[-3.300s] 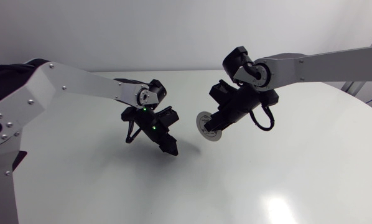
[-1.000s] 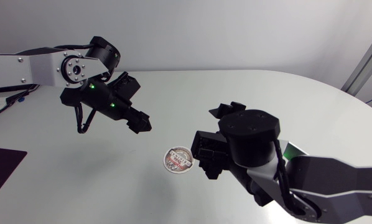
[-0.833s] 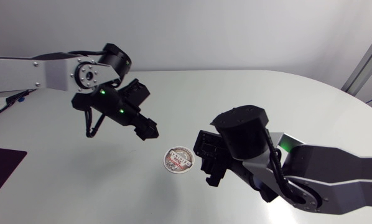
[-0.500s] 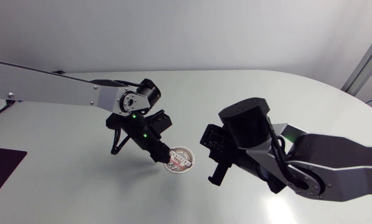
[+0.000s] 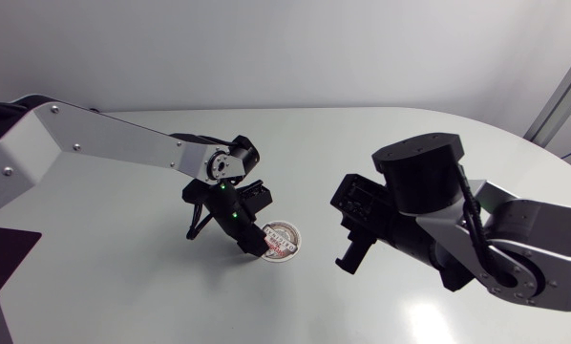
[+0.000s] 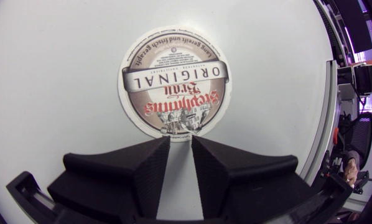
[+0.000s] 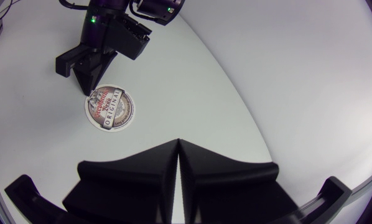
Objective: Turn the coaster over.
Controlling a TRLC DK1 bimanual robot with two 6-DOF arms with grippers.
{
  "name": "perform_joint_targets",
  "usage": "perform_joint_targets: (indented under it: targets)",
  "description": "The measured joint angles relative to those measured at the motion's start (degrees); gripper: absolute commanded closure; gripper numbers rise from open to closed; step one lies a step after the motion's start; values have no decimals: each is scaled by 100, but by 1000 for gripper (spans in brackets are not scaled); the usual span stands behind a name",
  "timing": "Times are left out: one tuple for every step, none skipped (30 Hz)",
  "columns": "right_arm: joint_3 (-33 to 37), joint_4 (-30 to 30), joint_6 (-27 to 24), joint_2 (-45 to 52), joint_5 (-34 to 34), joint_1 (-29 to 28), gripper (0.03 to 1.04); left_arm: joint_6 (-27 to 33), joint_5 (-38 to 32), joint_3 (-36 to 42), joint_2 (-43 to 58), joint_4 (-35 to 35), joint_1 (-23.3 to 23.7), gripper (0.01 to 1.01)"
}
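Coaster point(image 5: 280, 240) lies flat, print up, at the narrowly parted left jaws; right jaws closed.

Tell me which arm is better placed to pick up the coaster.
Left. The left tool sits at the edge of the coaster, fingers slightly apart. The right tool is shut and stands apart from it, so it would likely need a longer approach.
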Motion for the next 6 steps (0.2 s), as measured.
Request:
perform_joint_targets:
  targets:
    - [-17, 0, -2, -39, -2, -28, 992, -2, 2, 61, 44, 0, 0, 757]
    - [-33, 0, -2, -74, -2, -48, 992, 0, 4, 127, 85, 2, -2, 757]
    - [-48, -7, -2, -116, 0, -70, 992, -2, 7, 175, 116, 2, -13, 757]
    - [-63, -22, -2, -166, -4, -105, 992, -2, 7, 205, 129, 2, -35, 756]
    - [-76, -42, -2, -214, -33, -138, 992, -2, 11, 219, 140, 7, -72, 756]
    - [-81, -72, -4, -258, -46, -162, 992, -2, 48, 223, 140, 15, -116, 754]
